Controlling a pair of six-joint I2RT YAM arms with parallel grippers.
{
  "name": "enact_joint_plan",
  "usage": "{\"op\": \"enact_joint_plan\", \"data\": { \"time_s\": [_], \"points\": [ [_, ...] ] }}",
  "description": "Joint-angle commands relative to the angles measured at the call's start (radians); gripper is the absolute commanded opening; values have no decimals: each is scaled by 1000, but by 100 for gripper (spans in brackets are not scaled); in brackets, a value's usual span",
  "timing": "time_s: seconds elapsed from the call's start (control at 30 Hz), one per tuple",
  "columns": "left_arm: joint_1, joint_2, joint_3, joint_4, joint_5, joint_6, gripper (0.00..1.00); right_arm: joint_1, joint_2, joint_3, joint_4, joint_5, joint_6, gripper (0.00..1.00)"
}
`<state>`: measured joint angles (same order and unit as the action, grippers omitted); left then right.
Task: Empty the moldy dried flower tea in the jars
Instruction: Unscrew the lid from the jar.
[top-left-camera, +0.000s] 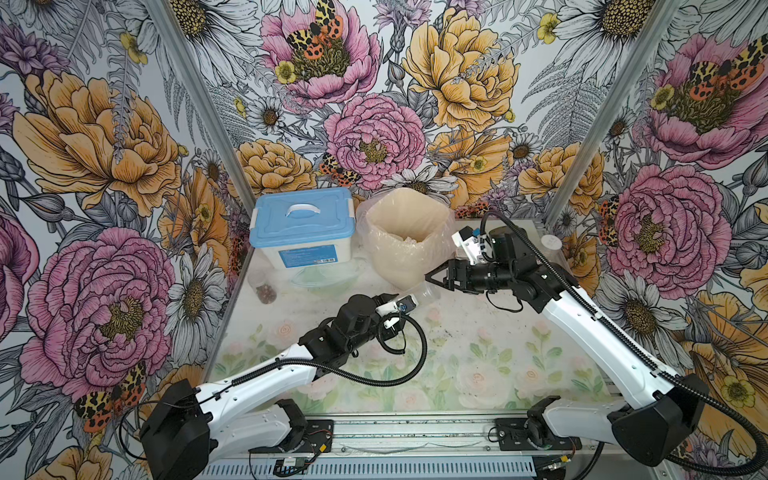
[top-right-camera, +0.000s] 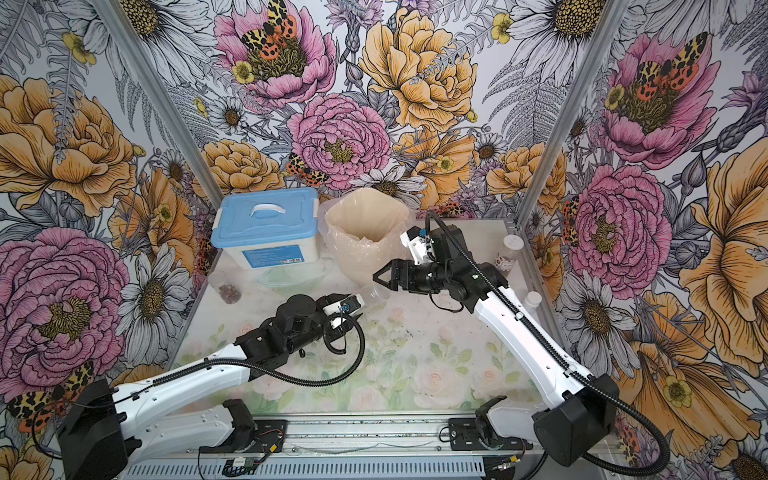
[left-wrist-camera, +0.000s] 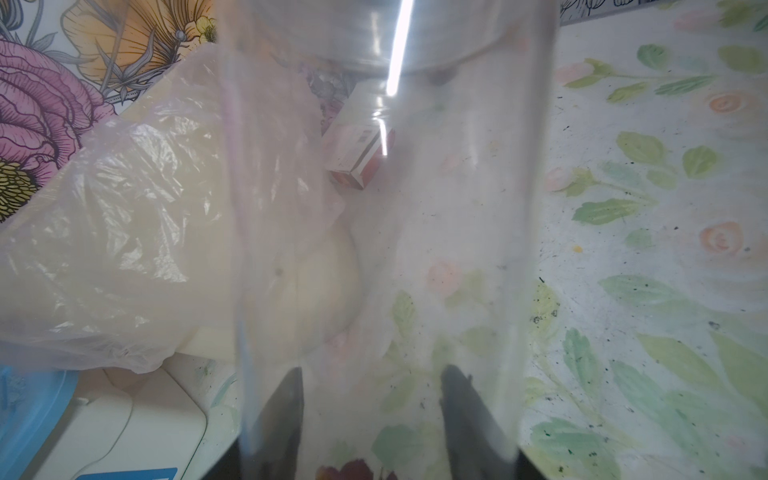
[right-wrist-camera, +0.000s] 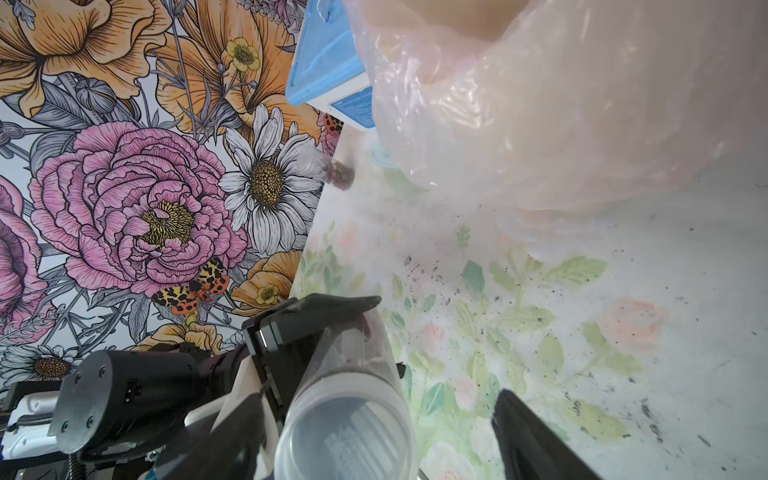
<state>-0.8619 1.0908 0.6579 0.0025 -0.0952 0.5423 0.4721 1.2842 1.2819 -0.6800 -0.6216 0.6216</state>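
1. Eyes on the left claw (left-wrist-camera: 374, 395): it is clamped across a slim clear cylindrical jar (right-wrist-camera: 349, 374), jaws about half spread on the body near the base, holding it on its side. A few dark reddish dried flower buds (left-wrist-camera: 353, 471) sit at the base end, right by the fingers.
2. Why sideways? My read: it presents the jar's far end, which looks to carry a frosted cap, to the right claw (top-left-camera: 434, 280).
3. The right claw's jaws are wide apart, straddling that end. In the right wrist view one finger (right-wrist-camera: 532, 436) stands clear of the jar. Nothing gripped yet.
4. Just past the right claw stands the beige bin lined with a clear plastic bag (top-left-camera: 415, 208), mouth open. It is the likely dump spot, hence the jar held close by.
5. Farther out, well to the left claw's left against the wall, is a second clear jar (top-left-camera: 264, 286), upright, with buds in the bottom. Behind the right claw's arm, near the far corner, is the wider labelled white-lidded jar (top-right-camera: 509, 251). Both are untouched.
6. Beyond the left claw sits the blue-lidded white plastic box (top-left-camera: 303, 228), no part of this job.
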Motion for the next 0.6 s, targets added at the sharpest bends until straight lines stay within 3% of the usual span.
{"op": "enact_joint_plan", "data": {
  "time_s": [0.0, 0.57],
  "points": [
    [-9, -10, -18, 38, -25, 13, 48, 15, 10, 1, -1, -11, 4, 83],
    [-8, -11, -21, 32, -22, 8, 48, 68, 28, -13, -1, -37, -16, 62]
  ]
}}
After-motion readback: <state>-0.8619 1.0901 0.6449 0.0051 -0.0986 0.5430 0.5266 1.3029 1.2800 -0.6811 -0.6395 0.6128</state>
